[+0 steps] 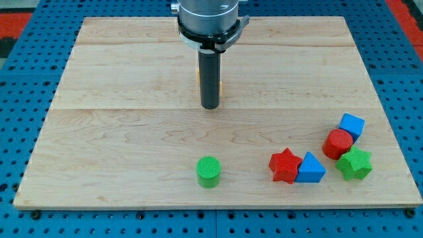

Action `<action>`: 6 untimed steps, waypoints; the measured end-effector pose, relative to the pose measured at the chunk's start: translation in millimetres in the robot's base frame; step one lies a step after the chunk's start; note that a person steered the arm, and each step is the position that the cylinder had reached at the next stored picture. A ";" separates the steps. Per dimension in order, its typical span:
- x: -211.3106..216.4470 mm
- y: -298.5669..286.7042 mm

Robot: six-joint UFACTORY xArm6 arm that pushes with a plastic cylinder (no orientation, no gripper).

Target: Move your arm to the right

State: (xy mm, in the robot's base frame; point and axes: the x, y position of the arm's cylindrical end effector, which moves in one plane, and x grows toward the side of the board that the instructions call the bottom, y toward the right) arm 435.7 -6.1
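My rod comes down from the view's top centre and my tip [209, 106] rests on the wooden board [119, 125], a little above its middle. A yellow or orange block [220, 83] is almost fully hidden behind the rod; only thin slivers show at its sides. A green cylinder [209, 172] stands well below my tip. At the lower right lie a red star [285, 165], a blue triangle [310, 168], a red cylinder [338, 143], a blue cube [351, 125] and a green star [355, 163], all far from my tip.
The board lies on a blue perforated table [26, 86]. A red patch [16, 16] shows at the view's top left and another red patch [406, 10] at the top right.
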 end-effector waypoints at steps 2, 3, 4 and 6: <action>-10.2 76.9; -9.0 144.5; -9.0 222.7; 72.8 268.8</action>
